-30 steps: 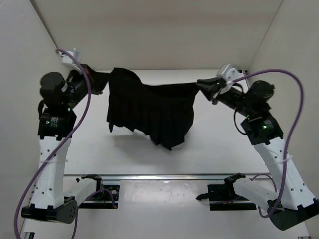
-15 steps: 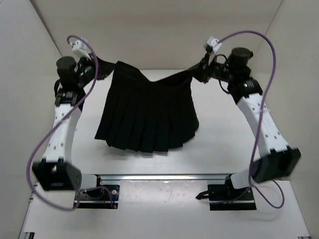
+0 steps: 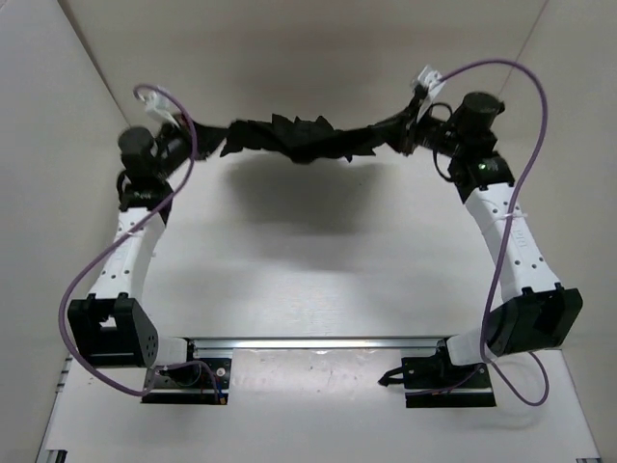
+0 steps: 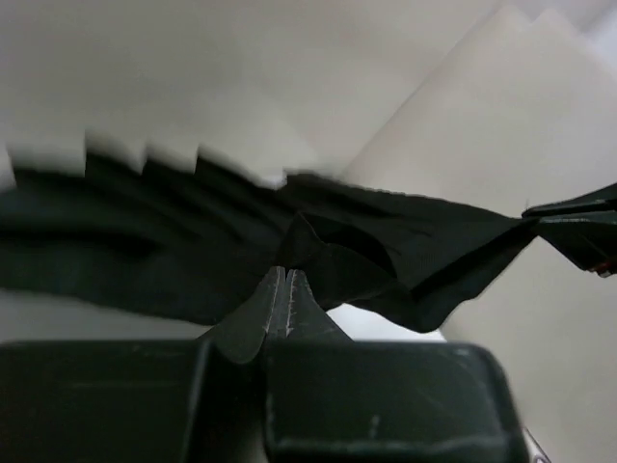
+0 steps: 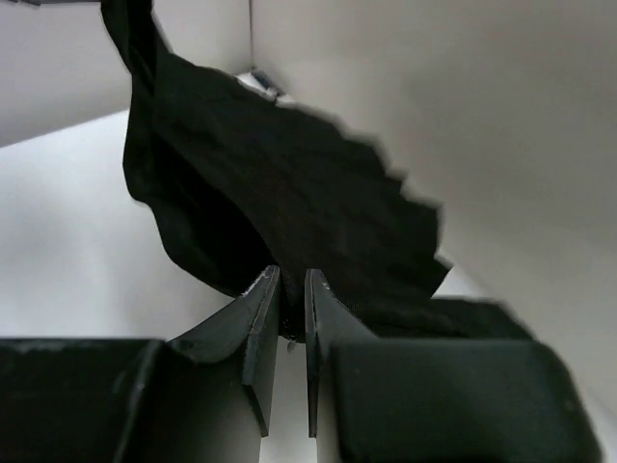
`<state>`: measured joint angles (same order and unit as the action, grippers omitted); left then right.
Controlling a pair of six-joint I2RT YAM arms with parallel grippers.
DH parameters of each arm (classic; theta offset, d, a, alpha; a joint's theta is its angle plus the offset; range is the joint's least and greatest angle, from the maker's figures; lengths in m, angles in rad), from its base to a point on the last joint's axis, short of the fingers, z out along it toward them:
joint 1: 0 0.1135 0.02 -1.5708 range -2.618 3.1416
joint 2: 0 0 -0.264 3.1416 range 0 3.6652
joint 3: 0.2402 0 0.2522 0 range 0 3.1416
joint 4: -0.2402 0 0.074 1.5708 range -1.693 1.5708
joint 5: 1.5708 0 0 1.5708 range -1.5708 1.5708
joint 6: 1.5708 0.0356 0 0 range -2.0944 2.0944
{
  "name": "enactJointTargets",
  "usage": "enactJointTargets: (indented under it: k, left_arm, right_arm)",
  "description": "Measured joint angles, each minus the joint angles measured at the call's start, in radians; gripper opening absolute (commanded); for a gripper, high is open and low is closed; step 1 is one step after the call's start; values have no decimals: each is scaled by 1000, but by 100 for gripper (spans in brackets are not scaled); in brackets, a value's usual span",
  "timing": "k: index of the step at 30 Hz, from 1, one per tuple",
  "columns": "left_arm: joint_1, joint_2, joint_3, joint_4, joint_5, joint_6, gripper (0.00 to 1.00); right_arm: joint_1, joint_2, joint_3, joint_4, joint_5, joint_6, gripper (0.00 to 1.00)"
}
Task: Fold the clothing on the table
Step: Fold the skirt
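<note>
Left hand [image 3: 198,143] and right hand [image 3: 400,135] are each clamping a corner of the clothing [image 3: 304,140] - it's hanging stretched above the surface [image 3: 318,280], prob. not touching. Best approach: lowering both ends evenly w/ equal tension - no sag mid-span.

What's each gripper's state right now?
Left gripper: closed, pinching one end of the clothing.
Right gripper: closed, pinching the other end of the clothing.

Bright even light, soft shadow beneath blurred clothing [image 3: 299,140]
</note>
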<state>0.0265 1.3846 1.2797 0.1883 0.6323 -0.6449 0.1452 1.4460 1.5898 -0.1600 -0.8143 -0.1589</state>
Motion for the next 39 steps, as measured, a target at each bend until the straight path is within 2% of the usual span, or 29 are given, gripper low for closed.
enactJointTargets:
  k: [4,8,12,15,21,24,29,33,36,39]
  left_arm:
    - [-47,-23,-327,80,-51,5,0]
    - [-92,-31,-614,61,-96,-10,0]
    - [-135,-145,-754,-42,-129,-2,0]
    - [-166,-298,-779,-153,-155,27,0]
    - [-188,-660,-841,-373,-184,49,0]
    - [-201,-762,-846,-461,-184,47,0]
    - [-250,-846,-810,-598,-182,47,0]
    - [-271,-898,-677,-689,-227,58,0]
    - [-273,-906,-587,-680,-253,69,0]
    - [-273,-896,-573,-656,-275,74,0]
  right_arm:
    - [7,-14,-298,50,40,26,0]
    - [107,-37,-583,6,161,34,0]
    - [177,-190,-823,-56,203,91,0]
    - [179,-388,-936,-108,209,151,0]
    - [167,-676,-965,-260,224,209,0]
    - [129,-782,-965,-348,215,210,0]
    - [100,-919,-921,-506,212,185,0]
    - [103,-943,-781,-638,236,142,0]
    - [106,-927,-706,-657,245,126,0]
    - [104,-889,-702,-650,247,114,0]
